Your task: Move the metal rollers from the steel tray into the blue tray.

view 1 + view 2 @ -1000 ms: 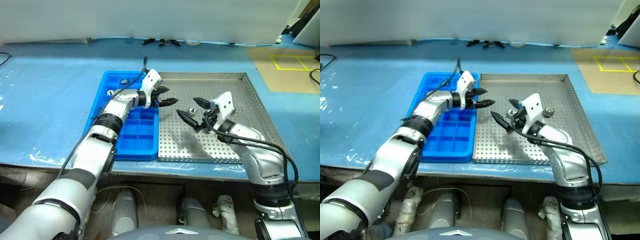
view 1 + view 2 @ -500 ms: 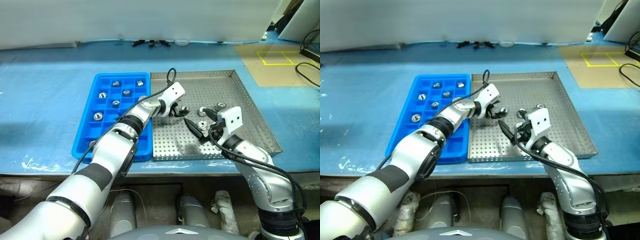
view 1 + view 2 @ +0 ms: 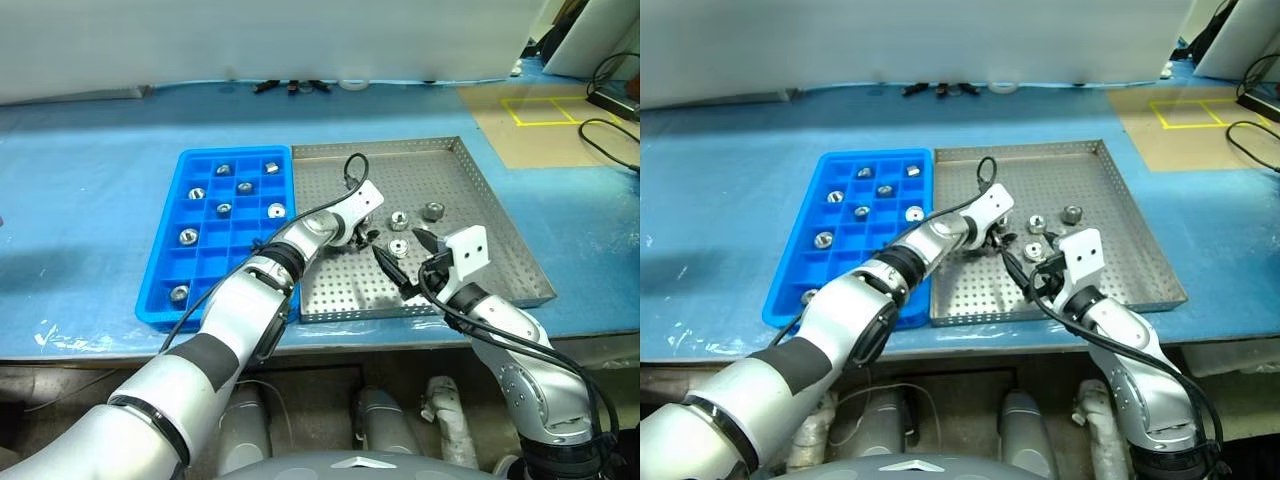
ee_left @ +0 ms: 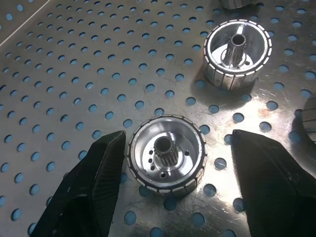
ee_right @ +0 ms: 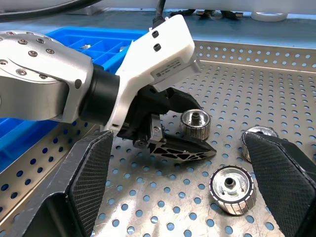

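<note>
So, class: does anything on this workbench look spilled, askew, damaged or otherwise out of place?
Nothing stands out. The metal rollers in the blue tray sit one to a compartment, the rest stand on the steel tray, and the open left hand straddles one upright roller squarely.

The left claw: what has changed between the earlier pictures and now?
The left claw has moved from the blue tray's edge onto the steel tray and come down, so that one metal roller lies between its open fingers, not yet gripped. The right claw has drawn back a little and stays open and empty. The rollers in the blue tray lie as before.
</note>
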{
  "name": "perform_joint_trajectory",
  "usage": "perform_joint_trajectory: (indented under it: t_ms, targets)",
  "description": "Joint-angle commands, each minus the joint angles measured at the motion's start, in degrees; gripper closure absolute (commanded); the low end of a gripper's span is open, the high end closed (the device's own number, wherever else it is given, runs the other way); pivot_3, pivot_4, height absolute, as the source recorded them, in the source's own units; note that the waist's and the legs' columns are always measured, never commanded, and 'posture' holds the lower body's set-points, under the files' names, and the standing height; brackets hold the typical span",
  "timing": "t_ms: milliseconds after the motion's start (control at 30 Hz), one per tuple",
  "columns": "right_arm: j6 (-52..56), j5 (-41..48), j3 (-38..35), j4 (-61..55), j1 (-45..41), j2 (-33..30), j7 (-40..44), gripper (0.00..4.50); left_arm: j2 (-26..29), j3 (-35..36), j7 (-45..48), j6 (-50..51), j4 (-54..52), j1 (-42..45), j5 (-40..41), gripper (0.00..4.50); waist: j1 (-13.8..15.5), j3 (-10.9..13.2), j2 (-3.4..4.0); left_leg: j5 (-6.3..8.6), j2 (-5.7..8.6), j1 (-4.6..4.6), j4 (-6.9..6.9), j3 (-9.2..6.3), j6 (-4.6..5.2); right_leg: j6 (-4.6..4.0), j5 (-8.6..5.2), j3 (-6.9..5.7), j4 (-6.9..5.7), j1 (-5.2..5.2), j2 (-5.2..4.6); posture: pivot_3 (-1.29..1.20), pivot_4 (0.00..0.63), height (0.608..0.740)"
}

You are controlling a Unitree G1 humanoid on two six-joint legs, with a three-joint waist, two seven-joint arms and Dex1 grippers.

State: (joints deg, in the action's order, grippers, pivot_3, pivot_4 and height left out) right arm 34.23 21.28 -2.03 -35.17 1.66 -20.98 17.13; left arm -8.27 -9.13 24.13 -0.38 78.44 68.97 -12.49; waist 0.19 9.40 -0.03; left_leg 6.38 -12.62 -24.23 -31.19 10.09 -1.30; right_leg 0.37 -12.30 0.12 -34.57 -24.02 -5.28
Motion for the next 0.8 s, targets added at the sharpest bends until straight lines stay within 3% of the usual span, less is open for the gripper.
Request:
perform_joint_trajectory:
  t_ms: [33,100,200,267,333,467,800]
  targets:
    - [-0.24,-0.17,-0.56,-3.52,0.55,0.24,-0.88,0.00,-0.35,-0.01,-1.15,1.14,-0.08,-0.40,-1.34,0.90,-0.25,0.00,0.00,0.00,0.00,0.00,0.00,0.00,0.01,0.00,0.00,0.00,0.01,0.01,0.00,-0.51,0.150,0.740]
    - [-0.23,-0.29,-0.37,-3.78,0.82,0.37,-1.28,0.00,-0.31,-0.37,-0.70,1.04,-0.07,-0.71,-1.81,0.90,-0.47,0.00,0.00,0.01,0.04,0.02,-0.01,0.00,0.02,0.01,0.00,-0.01,0.03,0.05,-0.02,-0.51,0.150,0.740]
    - [-0.20,-0.35,-0.14,-4.16,1.06,0.73,-1.84,0.00,-0.17,-0.13,0.62,0.87,-0.10,-1.01,-1.91,1.48,-0.86,0.00,-0.01,0.04,0.13,0.02,-0.04,0.00,0.06,0.18,-0.08,-0.01,0.06,0.08,-0.09,-0.52,0.150,0.740]
    - [-0.25,-0.15,-0.21,-4.12,0.88,1.11,-1.97,0.00,0.08,-0.88,0.41,0.91,-0.04,-1.12,-2.95,2.10,-1.01,-0.01,-0.01,0.08,0.17,0.02,-0.08,0.00,0.13,0.32,-0.15,0.00,0.08,0.10,-0.11,-0.52,0.150,0.740]
    - [-0.17,-0.29,-0.09,-4.10,0.69,1.13,-2.09,0.00,0.16,-0.90,0.95,0.97,-0.04,-1.18,-3.13,2.10,-1.12,-0.01,-0.01,0.10,0.19,0.02,-0.12,0.00,0.16,0.38,-0.17,0.02,0.09,0.11,-0.12,-0.52,0.150,0.740]
    - [-0.30,0.06,-0.15,-3.53,-0.23,1.17,-1.80,0.00,0.20,-0.42,1.44,1.02,-0.15,-1.11,-3.18,2.80,-1.20,-0.01,-0.01,0.10,0.19,0.04,-0.11,-0.01,0.17,0.47,-0.21,0.03,0.10,0.11,-0.12,-0.51,0.150,0.740]
    - [0.16,0.95,-0.34,-3.53,0.03,0.76,-0.38,0.00,2.50,4.64,9.31,-0.88,-1.42,0.94,1.48,2.80,-1.16,-0.01,-0.01,0.13,0.19,-0.04,0.10,0.00,0.21,0.15,-0.02,0.01,0.40,0.09,-0.10,-0.49,0.150,0.740]
